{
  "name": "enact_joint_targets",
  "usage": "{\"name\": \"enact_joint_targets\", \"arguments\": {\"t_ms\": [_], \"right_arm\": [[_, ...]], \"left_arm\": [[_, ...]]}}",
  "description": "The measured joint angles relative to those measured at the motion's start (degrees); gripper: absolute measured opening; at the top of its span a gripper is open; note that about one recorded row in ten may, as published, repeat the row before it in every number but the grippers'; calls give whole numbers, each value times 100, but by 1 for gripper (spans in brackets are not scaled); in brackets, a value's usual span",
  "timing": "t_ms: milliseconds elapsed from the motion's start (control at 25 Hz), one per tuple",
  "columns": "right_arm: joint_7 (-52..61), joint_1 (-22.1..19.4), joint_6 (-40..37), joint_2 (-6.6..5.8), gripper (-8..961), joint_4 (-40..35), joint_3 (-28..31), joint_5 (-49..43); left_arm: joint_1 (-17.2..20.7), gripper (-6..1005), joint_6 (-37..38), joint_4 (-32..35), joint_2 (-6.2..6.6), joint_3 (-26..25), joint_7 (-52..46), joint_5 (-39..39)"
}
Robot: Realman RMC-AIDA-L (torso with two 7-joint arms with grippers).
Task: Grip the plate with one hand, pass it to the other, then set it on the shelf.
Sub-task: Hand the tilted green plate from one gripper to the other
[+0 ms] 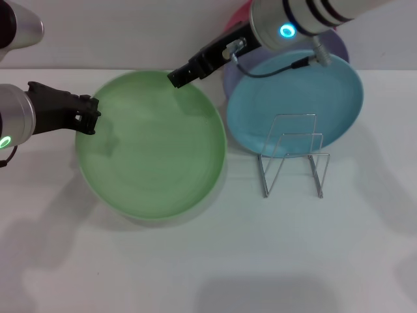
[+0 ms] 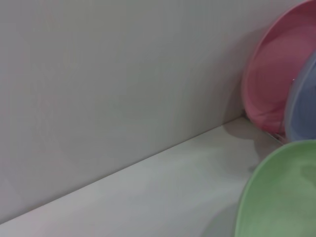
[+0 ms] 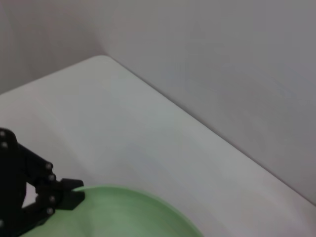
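Handover: plate [image 1: 153,147], left-centre of frame, pinched at its left rim by the left pincer [image 1: 89,116]; right pincer [image 1: 179,76] meets the upper rim, its grip unclear.

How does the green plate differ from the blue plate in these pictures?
The green plate is light green and looks larger; the blue plate is turquoise and looks smaller. The left hand meets the green plate's rim and the right hand is at its far edge; neither hand touches the blue plate. The wire rack stands before the blue plate only. Both are round and plain.
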Motion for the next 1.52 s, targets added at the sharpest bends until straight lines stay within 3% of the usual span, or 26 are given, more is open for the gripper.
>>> {"name": "enact_joint_targets", "arguments": {"t_ms": [480,920,1360,1520], "right_arm": [[-234,153,-333,73,823,-638,-67,18],[-274,184,-572,80,717,-784,-183,26],[-442,237,-610,109,497,-980,-199,53],[-577,233,-700,113,496,-999,-198,53]], "left_arm": [[-15,33,-8,36,-1,0,23,-27],[-33,33,-8,42,7,0,26,-27],[-52,33,-8,41,5,0,18,-27],[-52,33,-8,38,0,0,14,-29]]}}
